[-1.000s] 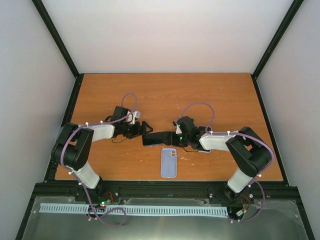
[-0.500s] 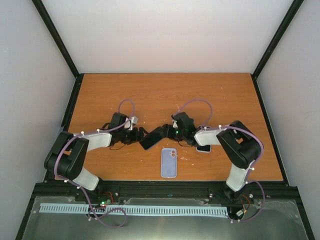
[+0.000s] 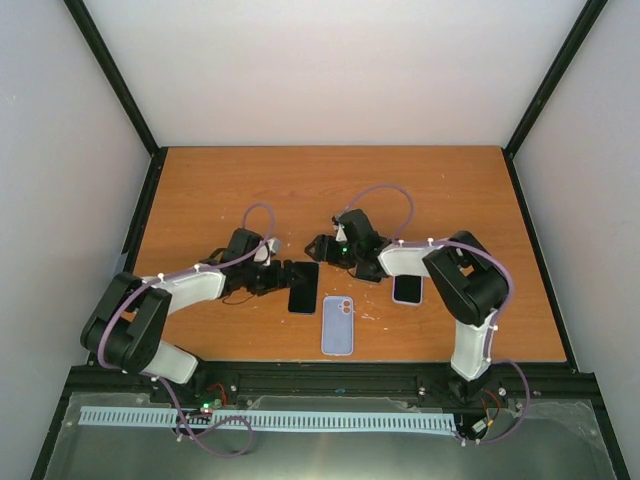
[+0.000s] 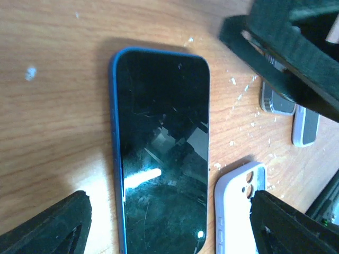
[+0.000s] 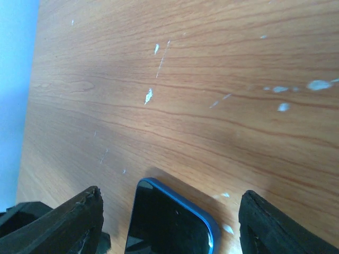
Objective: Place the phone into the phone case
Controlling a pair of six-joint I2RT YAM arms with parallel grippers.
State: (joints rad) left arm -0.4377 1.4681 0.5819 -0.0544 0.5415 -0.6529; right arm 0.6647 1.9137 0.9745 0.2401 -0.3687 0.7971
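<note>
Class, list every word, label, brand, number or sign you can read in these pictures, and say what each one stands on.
None can be read.
The phone shows only a dark screen with reflections.
The phone case is plain, with no print visible.
The small grey items beyond it are too blurred to read.

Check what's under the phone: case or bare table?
The wood table shows all round the phone, which lies flat, screen up. The phone case lies beside it, apart, not under it. Whatever is directly beneath the phone's back is covered.
</note>
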